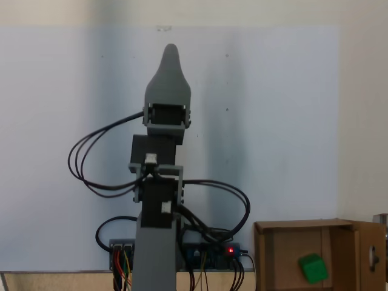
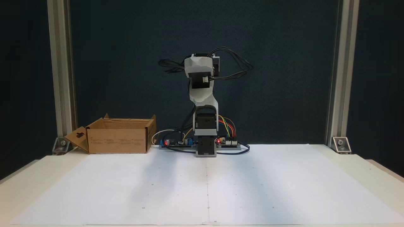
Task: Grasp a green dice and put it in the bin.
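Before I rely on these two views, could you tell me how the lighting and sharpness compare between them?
In a fixed view from above, the picture is soft and slightly washed out, with vertical shadow bands across the white sheet; the green dice inside the bin looks blurry. In a fixed view from the front, focus is crisper, the backdrop dark, and faint shadow streaks cross the sheet before the arm.

- Dark backdrop wall [image 2: 300, 63] at the back
- Aluminium posts [image 2: 342, 72] on both sides
- White paper sheet [image 2: 252, 189] over the pale worktop [image 2: 378, 170]
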You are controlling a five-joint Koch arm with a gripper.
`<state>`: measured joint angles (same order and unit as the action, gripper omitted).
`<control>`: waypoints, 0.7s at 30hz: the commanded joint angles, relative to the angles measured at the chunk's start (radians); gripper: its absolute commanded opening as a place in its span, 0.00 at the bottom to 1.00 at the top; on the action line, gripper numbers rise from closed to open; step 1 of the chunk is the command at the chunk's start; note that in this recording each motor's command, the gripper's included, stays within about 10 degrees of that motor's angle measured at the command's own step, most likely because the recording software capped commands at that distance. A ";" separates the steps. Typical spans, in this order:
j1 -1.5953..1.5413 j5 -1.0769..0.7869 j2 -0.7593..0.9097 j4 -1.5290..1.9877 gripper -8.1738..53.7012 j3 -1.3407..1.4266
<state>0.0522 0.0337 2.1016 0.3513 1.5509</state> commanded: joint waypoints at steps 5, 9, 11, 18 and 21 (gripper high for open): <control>-0.048 0.049 0.109 -0.206 0.87 0.064; -0.049 0.049 0.167 -0.275 0.87 0.161; -0.051 0.051 0.250 -0.291 0.87 0.331; -0.051 0.051 0.270 -0.422 0.88 0.511; -0.054 0.049 0.270 -0.437 0.88 0.565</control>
<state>0.0000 0.0383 2.2596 0.0169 2.1338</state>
